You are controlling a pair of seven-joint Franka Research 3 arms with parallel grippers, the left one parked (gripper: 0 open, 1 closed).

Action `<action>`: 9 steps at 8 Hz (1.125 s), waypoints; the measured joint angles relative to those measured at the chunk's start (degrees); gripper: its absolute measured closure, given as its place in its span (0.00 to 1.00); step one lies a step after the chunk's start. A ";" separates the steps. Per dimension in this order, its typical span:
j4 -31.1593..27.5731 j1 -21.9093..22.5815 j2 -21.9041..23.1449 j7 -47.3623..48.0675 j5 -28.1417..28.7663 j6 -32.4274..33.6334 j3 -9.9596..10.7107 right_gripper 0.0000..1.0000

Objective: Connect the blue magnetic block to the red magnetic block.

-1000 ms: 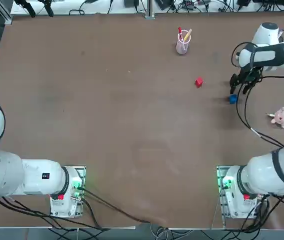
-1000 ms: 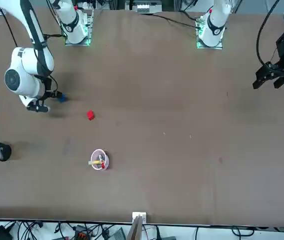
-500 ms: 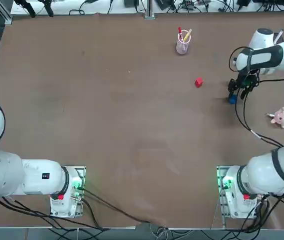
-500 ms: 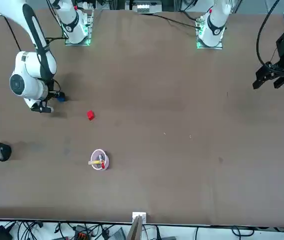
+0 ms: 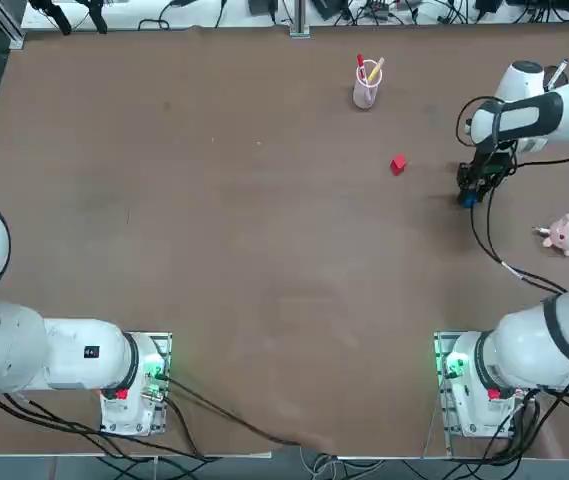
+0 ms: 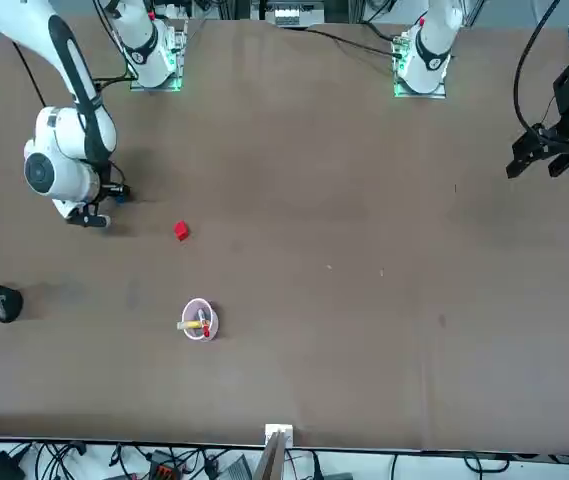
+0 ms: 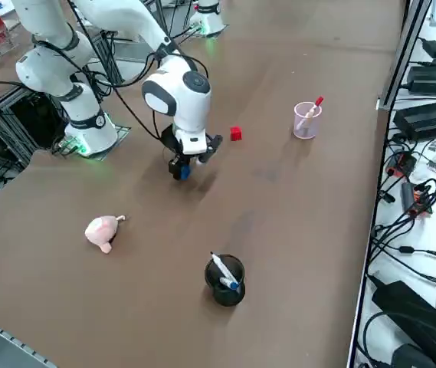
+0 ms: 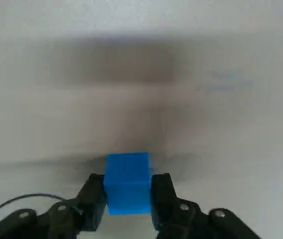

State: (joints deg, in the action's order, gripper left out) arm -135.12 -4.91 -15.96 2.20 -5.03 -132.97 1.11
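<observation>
The right tool [image 8: 127, 199] is clamping the blue magnetic block [image 8: 127, 183] between its 2 fingers [image 8: 163, 191], low over the brown tabletop [image 5: 214, 250] on the robot's right side. The red magnetic block [image 5: 397, 164] is lying apart from it, nearer the middle, between the held block and a clear cup [image 5: 366, 90] holding pens. A pink plush toy [image 5: 565, 234] is resting near the right edge

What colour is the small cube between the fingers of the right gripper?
Bright blue. The cube shows best in the right wrist view, clamped in the right gripper.
</observation>
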 joint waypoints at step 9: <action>15.46 8.78 -3.31 0.25 6.07 9.53 -1.18 0.53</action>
State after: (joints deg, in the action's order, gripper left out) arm -119.66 3.87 -19.27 2.45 1.04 -123.43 -0.07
